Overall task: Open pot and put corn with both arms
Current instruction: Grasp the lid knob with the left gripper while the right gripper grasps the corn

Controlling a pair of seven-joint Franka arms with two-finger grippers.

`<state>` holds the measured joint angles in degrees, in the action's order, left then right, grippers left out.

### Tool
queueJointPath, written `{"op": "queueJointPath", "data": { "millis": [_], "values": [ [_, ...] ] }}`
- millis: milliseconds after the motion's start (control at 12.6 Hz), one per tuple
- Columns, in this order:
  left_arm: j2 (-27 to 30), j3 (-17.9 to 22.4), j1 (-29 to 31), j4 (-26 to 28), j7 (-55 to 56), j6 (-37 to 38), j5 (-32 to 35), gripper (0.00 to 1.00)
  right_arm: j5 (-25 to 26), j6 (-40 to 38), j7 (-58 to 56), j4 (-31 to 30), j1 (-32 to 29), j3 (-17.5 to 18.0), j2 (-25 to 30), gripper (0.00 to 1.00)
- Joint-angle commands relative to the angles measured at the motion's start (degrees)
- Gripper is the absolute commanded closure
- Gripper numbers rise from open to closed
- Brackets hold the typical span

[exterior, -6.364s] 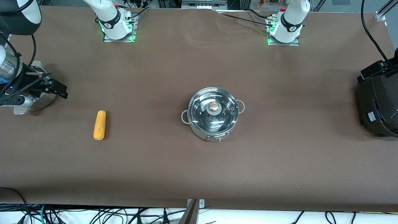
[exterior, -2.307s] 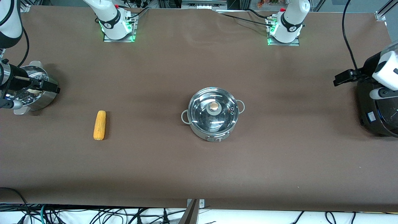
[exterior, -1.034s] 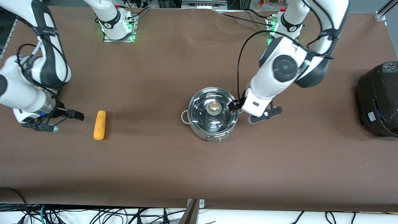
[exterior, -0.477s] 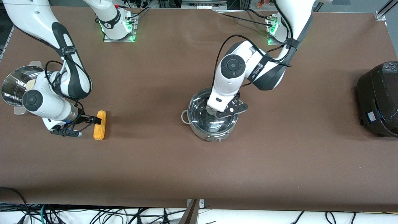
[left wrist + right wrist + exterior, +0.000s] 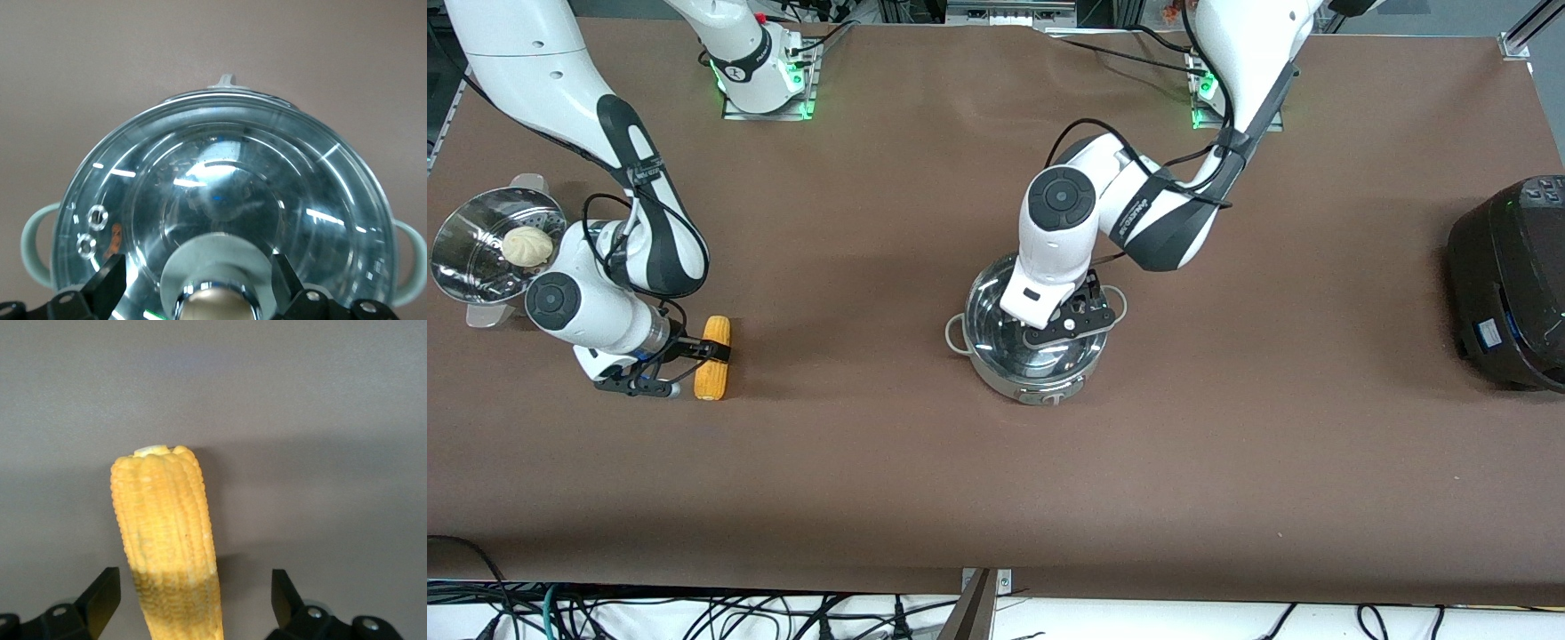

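The pot (image 5: pixel 996 356) stands mid-table with its glass lid (image 5: pixel 220 193) on. My left gripper (image 5: pixel 1063 316) is low over the lid, open. Its fingers (image 5: pixel 107 287) stand on either side of the tan knob (image 5: pixel 213 303), with a gap between only one of them and the knob's grey collar. In the front view the left hand hides the knob. The corn (image 5: pixel 713 373) lies on the table toward the right arm's end. My right gripper (image 5: pixel 708 350) is down at the cob's middle, open. The corn (image 5: pixel 163 527) runs between the fingers (image 5: pixel 100 597) and is clear of both.
A perforated steel steamer pot (image 5: pixel 463 267) with a white bun (image 5: pixel 527 246) stands at the right arm's end of the table. A large black cooker (image 5: pixel 1507 284) stands at the left arm's end. The right arm's elbow hangs next to the steamer.
Both arms have swung in from the table's ends. The left gripper came down over the lid knob. The right gripper slid up to the corn and now straddles it.
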<state>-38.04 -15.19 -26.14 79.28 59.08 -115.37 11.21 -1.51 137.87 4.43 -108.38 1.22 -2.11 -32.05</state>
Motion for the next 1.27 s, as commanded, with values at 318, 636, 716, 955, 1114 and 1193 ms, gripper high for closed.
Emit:
{"op": "queueJointPath", "data": {
  "millis": [318, 636, 716, 955, 1114, 1193],
  "values": [
    [-0.37, -0.1, -0.22, -2.37, -2.04, 1.2, 1.28, 0.36, -0.77, 2.75, -1.0, 0.09, -0.08, 1.5, -1.17, 0.02],
    [-0.28, -1.33, -0.22, -2.37, 0.76, 1.2, 1.28, 0.08, -0.77, 2.4, -4.77, 0.18, -0.08, 1.85, -1.17, 0.99],
    [-0.28, -1.42, -0.22, -2.37, 1.12, 1.2, 1.28, 0.08, -0.77, 2.31, -4.78, 0.27, -0.08, 1.85, -1.17, 1.0],
    [-0.28, -2.48, -0.22, -1.94, 1.56, 1.29, 1.45, 0.11, -0.77, 2.31, -4.86, 0.45, -0.08, 1.94, -0.91, 1.0],
    [-0.28, -2.48, -0.14, -1.85, 0.86, 1.2, 1.45, 0.37, -0.77, 2.14, -4.95, 0.62, -0.08, 2.2, 0.23, 1.0],
    [-0.28, -2.48, -0.05, -1.67, 0.6, 1.2, 1.54, 0.52, -0.77, 2.05, -4.87, 0.54, -0.08, 2.55, 0.93, 1.0]
  ]
}}
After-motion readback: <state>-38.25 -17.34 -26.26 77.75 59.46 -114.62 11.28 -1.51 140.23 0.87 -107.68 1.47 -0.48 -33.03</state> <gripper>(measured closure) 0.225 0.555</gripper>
